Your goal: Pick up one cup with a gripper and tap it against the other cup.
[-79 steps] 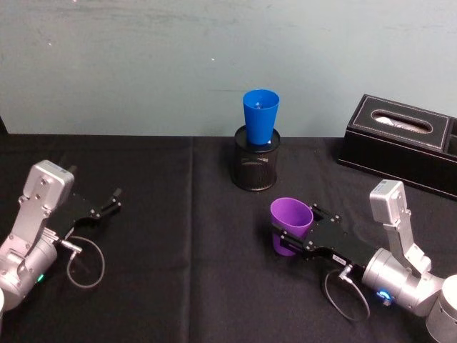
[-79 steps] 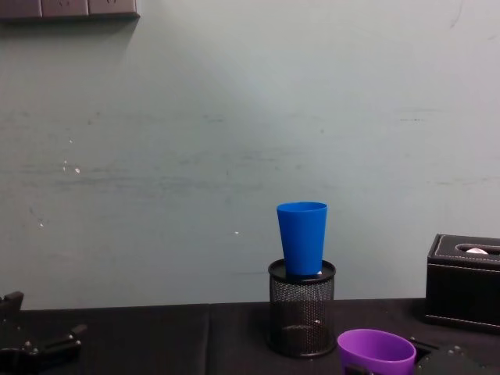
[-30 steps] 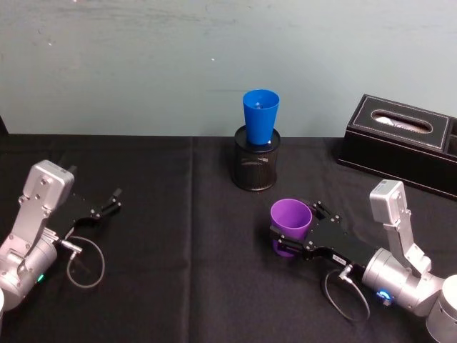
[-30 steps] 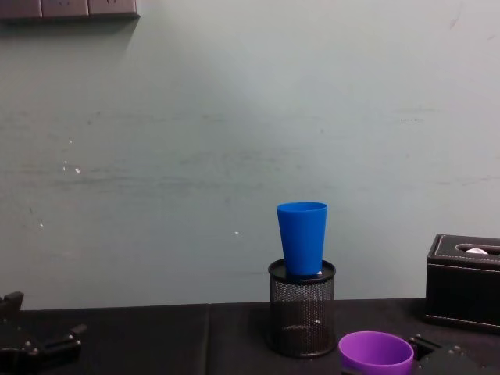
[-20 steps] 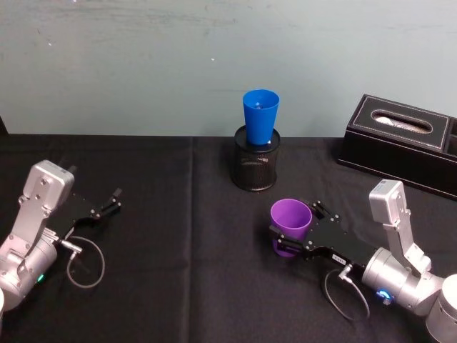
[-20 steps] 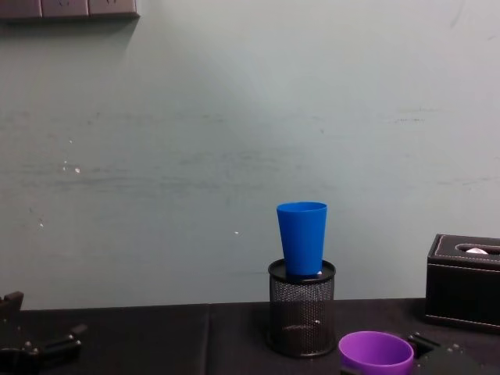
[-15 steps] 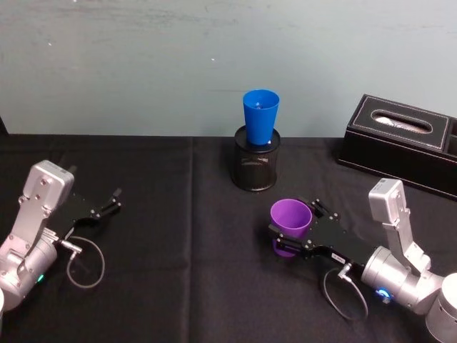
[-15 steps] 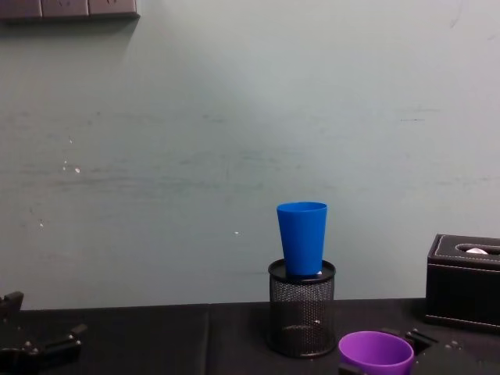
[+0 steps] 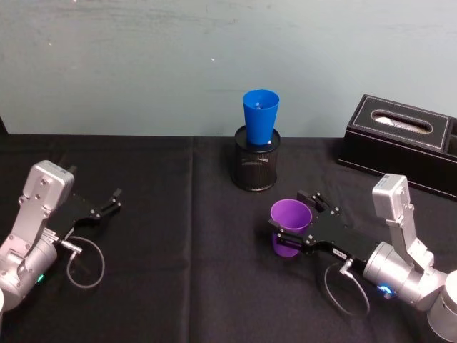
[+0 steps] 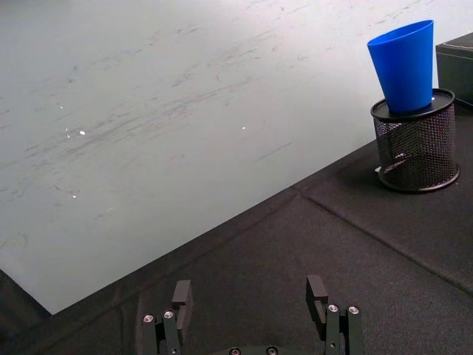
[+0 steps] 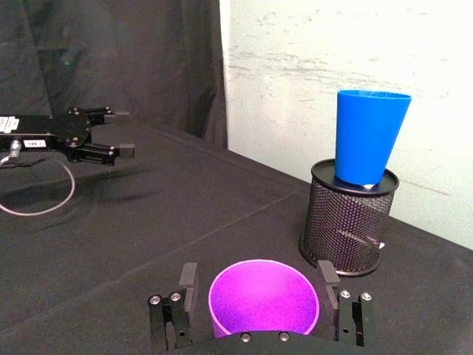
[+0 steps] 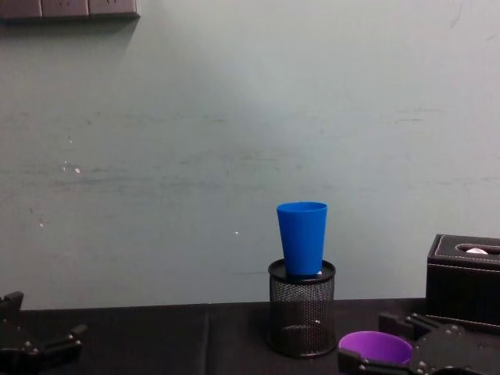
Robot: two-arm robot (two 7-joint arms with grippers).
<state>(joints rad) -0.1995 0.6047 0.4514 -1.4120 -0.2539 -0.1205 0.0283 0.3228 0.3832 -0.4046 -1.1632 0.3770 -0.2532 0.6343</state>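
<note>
Two cups are in play, and each is placed for a reason. The purple cup [image 9: 290, 226] sits upright between the fingers of the right tool [image 9: 295, 224], at about 3 o'clock from the middle of the black-draped surface [image 9: 178, 214]; the fingers flank it on both sides at about rim height, a hold that would keep the rim level and leave the cup's far side free for the tap. In the right wrist view the fingers [image 11: 188, 281] stand close beside the purple wall, yet whether they actually press on it I cannot tell. The blue cup [image 9: 260, 117] stands raised, its narrow base resting on top of the single black mesh pen holder [image 9: 256, 166] at about 12 o'clock, so it is propped above the purple one and well apart from it; the purple cup will likely need lifting to meet it. The left tool [image 9: 106, 203] is parked at 9 o'clock, its fingers spread wide and holding nothing. One black tissue box [image 9: 403, 142] lies at 2 o'clock.
</note>
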